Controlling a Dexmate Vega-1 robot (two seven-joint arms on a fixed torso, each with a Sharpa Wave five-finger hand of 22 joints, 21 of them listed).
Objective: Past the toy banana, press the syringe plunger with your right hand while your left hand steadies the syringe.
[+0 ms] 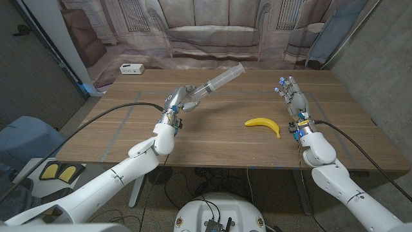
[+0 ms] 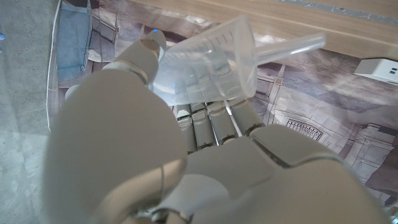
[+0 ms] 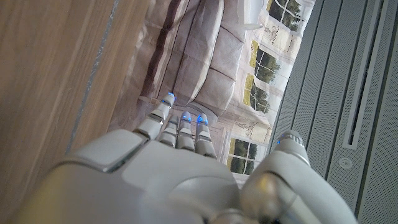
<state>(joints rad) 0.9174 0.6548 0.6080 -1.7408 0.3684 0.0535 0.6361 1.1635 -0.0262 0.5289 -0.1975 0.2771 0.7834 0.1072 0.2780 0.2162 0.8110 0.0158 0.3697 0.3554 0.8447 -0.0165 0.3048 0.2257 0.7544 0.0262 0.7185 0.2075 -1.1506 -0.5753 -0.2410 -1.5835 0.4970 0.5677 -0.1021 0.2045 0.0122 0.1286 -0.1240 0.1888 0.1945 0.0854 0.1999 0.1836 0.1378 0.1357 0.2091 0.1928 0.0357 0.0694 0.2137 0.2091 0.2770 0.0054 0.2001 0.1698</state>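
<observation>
Above table point(image 1: 212, 138), syringe point(image 1: 219, 82) in left fingers point(image 1: 187, 96)

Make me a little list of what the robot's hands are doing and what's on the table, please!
left hand: holds the clear syringe up off the table, tilted, its far end raised
right hand: holds nothing, fingers apart, raised beside the banana
toy banana: yellow, lying on the wooden table between the two hands
white box: at the table's far left corner
plunger: not pressed yet; right hand is apart from the syringe
</observation>
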